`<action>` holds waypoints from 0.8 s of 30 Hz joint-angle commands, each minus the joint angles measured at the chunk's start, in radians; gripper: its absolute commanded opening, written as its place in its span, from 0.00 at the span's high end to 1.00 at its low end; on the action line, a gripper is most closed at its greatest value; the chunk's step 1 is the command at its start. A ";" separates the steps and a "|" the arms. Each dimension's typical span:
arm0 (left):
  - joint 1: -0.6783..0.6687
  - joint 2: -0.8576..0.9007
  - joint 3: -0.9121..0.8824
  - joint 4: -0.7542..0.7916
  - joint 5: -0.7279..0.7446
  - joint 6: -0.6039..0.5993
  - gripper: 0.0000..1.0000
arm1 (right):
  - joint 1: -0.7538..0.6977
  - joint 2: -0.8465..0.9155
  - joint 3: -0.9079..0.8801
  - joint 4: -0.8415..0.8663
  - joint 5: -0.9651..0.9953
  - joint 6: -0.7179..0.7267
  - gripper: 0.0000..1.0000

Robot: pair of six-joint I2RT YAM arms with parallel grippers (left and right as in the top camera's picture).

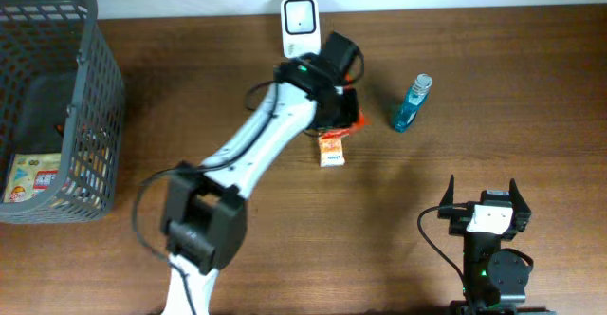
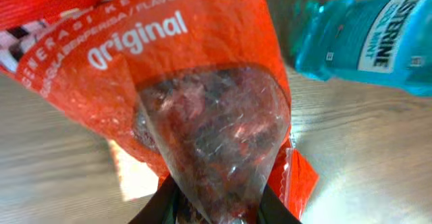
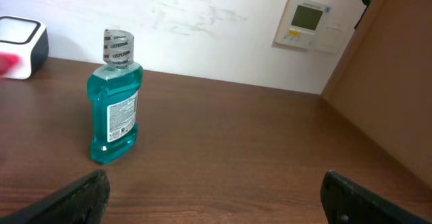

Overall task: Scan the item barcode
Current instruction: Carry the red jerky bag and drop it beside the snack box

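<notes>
Viewing the bench (image 1: pixel 474 49) from overhead, we find the left end effector (image 1: pixel 340 101) near the middle of the far edge, just in front of the white scanner (image 1: pixel 299 26). Its jaws are narrowed onto the red snack packet (image 2: pixel 202 82), clamping its clear end. The packet appears to be lifted off the bench, though we cannot confirm this. A blue mouthwash bottle (image 1: pixel 411 103) stands upright just right of it. The right end effector (image 1: pixel 484 194) sits at the near edge, right side, jaws fully spread and empty. A grey basket (image 1: pixel 95 97) occupies the far left corner.
</notes>
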 commanded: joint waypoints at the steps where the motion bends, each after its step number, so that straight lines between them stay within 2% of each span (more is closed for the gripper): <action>1: -0.066 0.080 0.002 0.085 -0.010 0.126 0.92 | 0.006 -0.006 -0.007 -0.005 0.009 0.004 0.02; 4: -0.095 0.119 0.002 0.129 -0.095 0.230 0.82 | 0.006 -0.006 -0.007 -0.005 0.009 0.004 0.02; 5: -0.096 0.130 0.000 0.127 -0.095 0.230 0.70 | 0.006 -0.006 -0.007 -0.005 0.009 0.004 0.02; 6: -0.096 0.132 0.000 0.127 -0.095 0.230 0.39 | 0.006 -0.006 -0.007 -0.005 0.009 0.004 0.02; 7: -0.095 0.131 0.005 0.130 -0.095 0.230 0.14 | 0.006 -0.006 -0.007 -0.005 0.009 0.004 0.02; 9: -0.092 0.130 0.032 0.117 -0.095 0.230 0.06 | 0.006 -0.006 -0.007 -0.005 0.009 0.004 0.02; 11: -0.088 0.115 0.106 0.051 -0.095 0.230 0.05 | 0.006 -0.006 -0.007 -0.005 0.009 0.004 0.01; 14: -0.021 0.040 0.301 -0.158 -0.095 0.230 0.14 | 0.006 -0.006 -0.007 -0.005 0.009 0.004 0.02; 17: 0.097 -0.050 0.457 -0.402 -0.095 0.239 0.12 | 0.006 -0.006 -0.007 -0.005 0.009 0.004 0.02; 18: 0.145 -0.088 0.475 -0.439 -0.095 0.305 0.09 | 0.006 -0.006 -0.007 -0.005 0.009 0.004 0.01; 20: 0.230 -0.154 0.475 -0.502 -0.095 0.313 0.01 | 0.006 -0.006 -0.007 -0.005 0.009 0.004 0.02; 24: 0.327 -0.219 0.475 -0.639 -0.096 0.313 0.01 | 0.006 -0.006 -0.007 -0.005 0.009 0.004 0.02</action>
